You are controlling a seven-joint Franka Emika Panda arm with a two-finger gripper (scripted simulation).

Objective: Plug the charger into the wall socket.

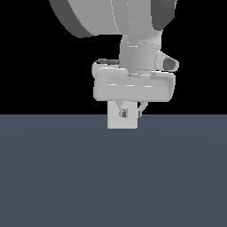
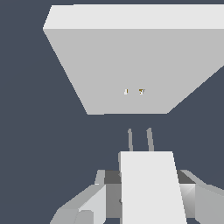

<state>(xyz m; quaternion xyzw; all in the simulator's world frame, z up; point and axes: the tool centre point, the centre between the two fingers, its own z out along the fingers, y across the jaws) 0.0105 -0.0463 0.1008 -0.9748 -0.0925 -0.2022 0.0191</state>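
Observation:
In the wrist view the charger (image 2: 151, 188), a small white block, sits between my fingers with its two thin prongs (image 2: 140, 139) pointing at the wall socket (image 2: 131, 61). The socket is an upright flat white plate with two tiny orange dots (image 2: 133, 91) at its centre. A gap of floor shows between the prong tips and the plate. My gripper (image 2: 146, 179) is shut on the charger. In the exterior view my gripper (image 1: 131, 111) hangs in front of the socket plate (image 1: 114, 123). There the charger cannot be told apart from the white plate.
A flat dark blue-grey floor (image 1: 66, 177) runs all around the plate. The large grey arm links (image 1: 133, 26) fill the upper part of the exterior view.

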